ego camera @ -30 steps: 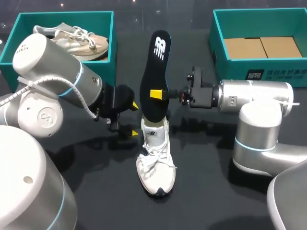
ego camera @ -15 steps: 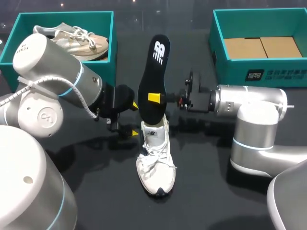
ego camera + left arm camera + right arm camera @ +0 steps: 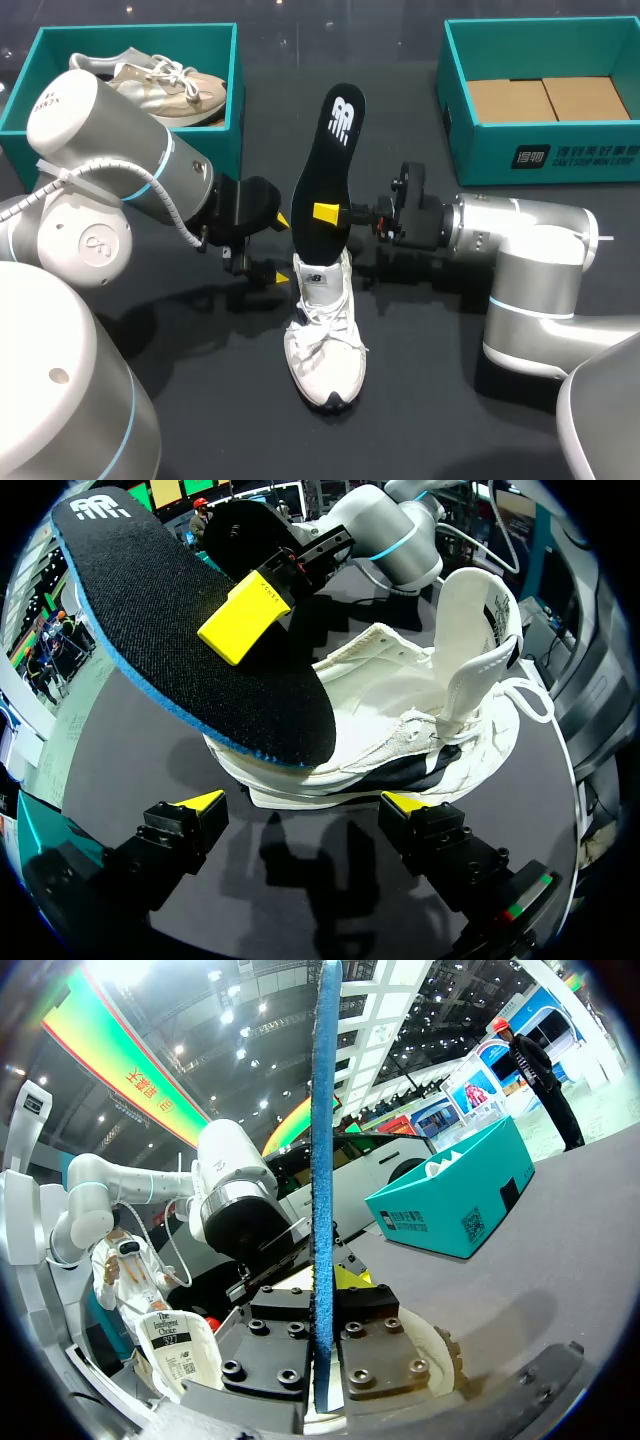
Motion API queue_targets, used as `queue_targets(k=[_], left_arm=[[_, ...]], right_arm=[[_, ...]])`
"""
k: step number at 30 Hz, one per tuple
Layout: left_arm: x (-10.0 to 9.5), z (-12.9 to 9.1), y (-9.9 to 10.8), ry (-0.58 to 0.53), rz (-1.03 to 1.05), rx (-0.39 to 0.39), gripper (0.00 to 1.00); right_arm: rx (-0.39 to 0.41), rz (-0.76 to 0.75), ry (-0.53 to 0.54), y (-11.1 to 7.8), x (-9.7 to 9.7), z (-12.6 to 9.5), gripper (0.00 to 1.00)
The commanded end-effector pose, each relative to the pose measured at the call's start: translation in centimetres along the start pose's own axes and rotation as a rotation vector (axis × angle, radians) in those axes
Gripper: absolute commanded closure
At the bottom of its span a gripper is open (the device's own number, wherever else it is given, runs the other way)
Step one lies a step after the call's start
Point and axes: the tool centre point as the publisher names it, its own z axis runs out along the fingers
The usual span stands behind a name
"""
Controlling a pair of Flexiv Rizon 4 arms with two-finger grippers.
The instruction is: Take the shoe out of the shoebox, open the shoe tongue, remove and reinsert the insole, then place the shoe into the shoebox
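One risk: the unbraced shoe (image 3: 322, 330) tips as we reinsert | our right gripper (image 3: 330, 213) clamps the insole (image 3: 325, 180) | our left gripper (image 3: 282, 248) gapes, left of it

Insole mark: a white emblem (image 3: 342, 113) is showing on the black insole (image 3: 325, 170), at the end rising well past the right end effector (image 3: 335, 213), which is clamping the insole's middle; no letters are reading out.
Tongue tag: a small printed tag (image 3: 316, 277) is sitting on the white shoe (image 3: 322, 320), just under the right end effector and ahead of the left end effector (image 3: 305, 802); too small to read.
Right shoebox (image 3: 455, 120): dark print (image 3: 575, 155) is running along its near wall, well behind the right end effector; not legible.
Left shoebox (image 3: 420, 1222): a square code patch (image 3: 470, 1225) is showing far ahead of the right end effector.
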Motion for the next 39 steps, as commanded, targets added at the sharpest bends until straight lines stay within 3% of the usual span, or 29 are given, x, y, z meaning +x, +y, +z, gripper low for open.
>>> queue_targets(k=[1, 14, 39], left_arm=[[0.1, 0.0, 0.1, -0.002, 0.001, 0.001, 0.0], [0.1, 0.0, 0.1, -0.002, 0.001, 0.001, 0.0], [0.1, 0.0, 0.1, -0.002, 0.001, 0.001, 0.0]], right_arm=[[0.0, -0.003, -0.008, -0.2, 0.3, -0.2, 1.0], [0.022, -0.033, -0.004, 0.7, 0.4, -0.3, 1.0], [0.065, 0.013, 0.013, -3.1, 0.7, -1.4, 1.0]])
